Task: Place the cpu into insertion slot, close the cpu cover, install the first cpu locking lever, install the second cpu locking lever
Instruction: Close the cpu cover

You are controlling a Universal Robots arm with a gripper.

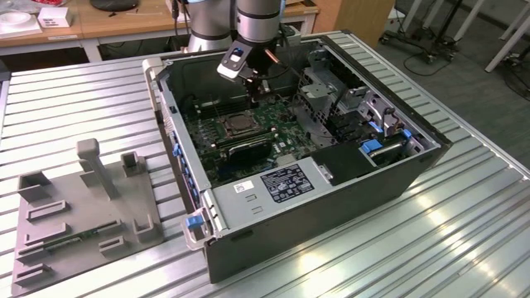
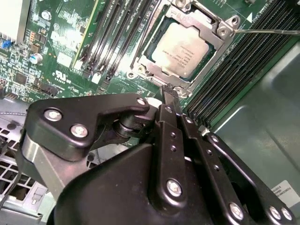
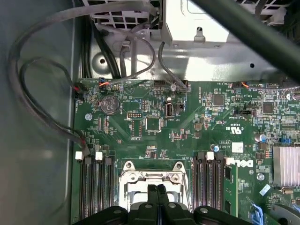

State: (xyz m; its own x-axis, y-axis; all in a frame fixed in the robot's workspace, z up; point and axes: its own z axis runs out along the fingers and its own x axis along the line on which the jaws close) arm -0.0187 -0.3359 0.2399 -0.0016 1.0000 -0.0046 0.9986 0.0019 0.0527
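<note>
Toward the exterior view's left, the cpu [image 1: 235, 124] sits in the insertion slot [image 2: 149, 56], cpu cover [image 2: 199, 18] flat over it. Just right — my arm [image 1: 252, 15], vertical inside the case [image 1: 331, 205], gripper [image 1: 263, 92] pinched closed, empty, tips near the slot's rim.

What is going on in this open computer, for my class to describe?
A robot arm's gripper, fingers together, reaches into the open computer case, its tip by the edge of the insertion slot. The cpu already lies in the slot, with the cpu cover down flat around it. A thin lever sticks out beside it.
</note>
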